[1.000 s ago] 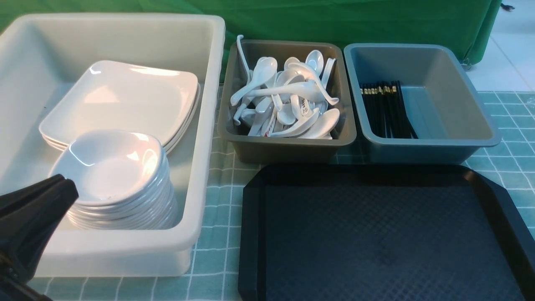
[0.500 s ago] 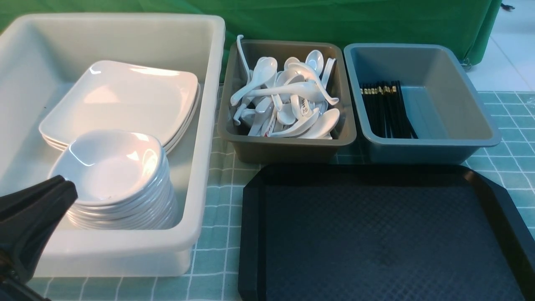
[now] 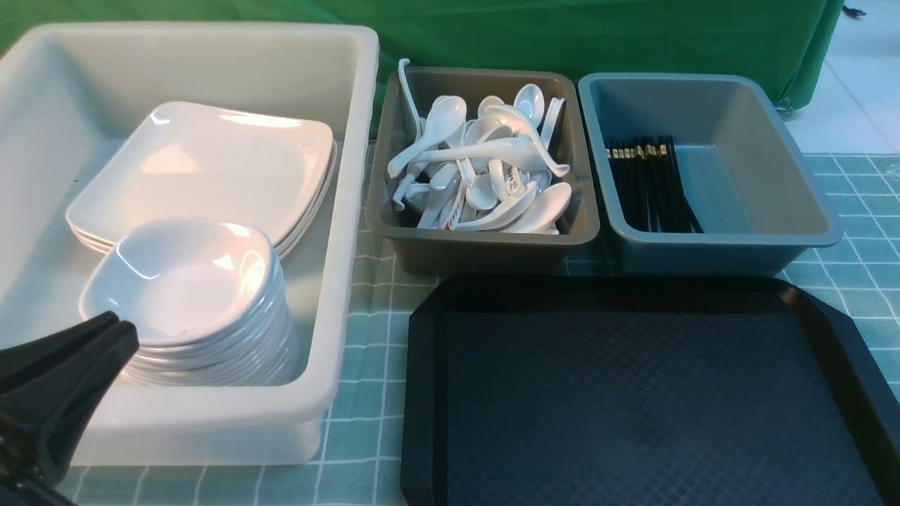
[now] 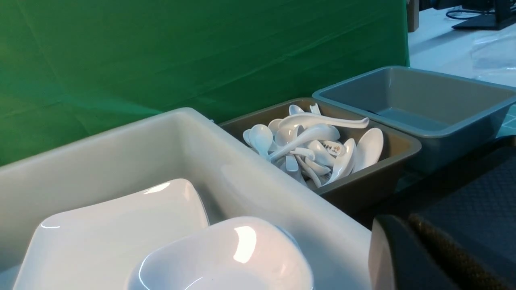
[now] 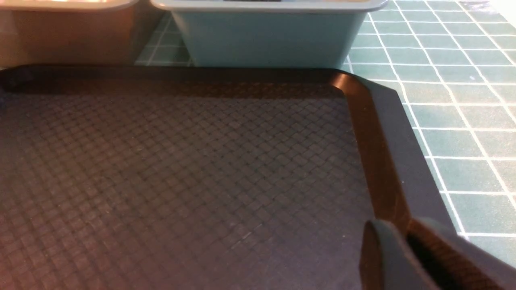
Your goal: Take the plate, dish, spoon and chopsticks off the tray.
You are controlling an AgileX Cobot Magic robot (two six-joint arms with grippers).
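The black tray (image 3: 633, 284) lies at the front right with nothing on its textured floor (image 5: 181, 161). A white square plate (image 3: 211, 165) tops a stack in the white tub (image 3: 351, 211). In front of it a small white dish (image 3: 183, 281) tops a taller stack. Several white spoons (image 3: 485, 169) fill the grey tub (image 3: 485, 249). Black chopsticks (image 3: 650, 183) lie in the blue-grey tub (image 3: 731, 253). My left gripper (image 3: 123, 334) is shut and empty, hovering by the dish stack's near edge. My right gripper (image 5: 403, 231) hangs over the tray's right rim, jaws slightly apart, holding nothing.
A green-and-white checked cloth (image 3: 365, 393) covers the table. A green backdrop (image 3: 562, 35) hangs behind the tubs. The three tubs stand in a row along the back, with the tray close in front of the two smaller ones.
My left gripper has dipped a little lower and toward the right beside the dish stack. Nothing else in the front view has moved.
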